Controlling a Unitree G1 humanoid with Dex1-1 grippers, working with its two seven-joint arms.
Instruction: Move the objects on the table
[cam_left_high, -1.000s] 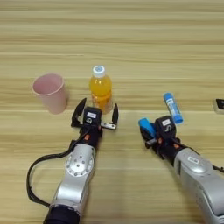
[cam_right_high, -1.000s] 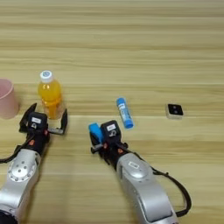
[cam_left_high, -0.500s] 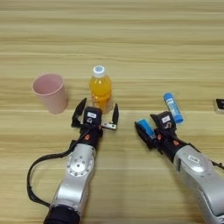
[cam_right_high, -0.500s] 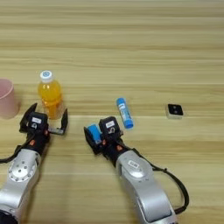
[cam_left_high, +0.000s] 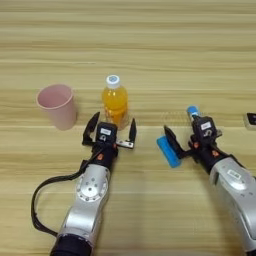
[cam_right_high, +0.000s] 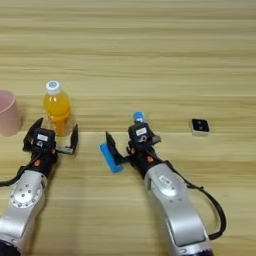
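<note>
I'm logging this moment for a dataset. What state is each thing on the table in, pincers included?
Cup: upright, open end up, untouched.
Bottle: upright, capped, just ahead of the left pincer.
Blue bar: flat on the table, by the right pincer's finger.
Tube: lying, mostly hidden behind the right pincer.
Beige square: flat, apart.
Left pincer: open, empty.
Right pincer: open, empty.

We find no legible text, brand, number or sign anywhere. The small white plates on the two black grippers' housings, left (cam_left_high: 105, 132) and right (cam_right_high: 141, 131), carry marks too small to read. The small orange-juice bottle with white cap (cam_left_high: 115, 100) shows no readable label.
</note>
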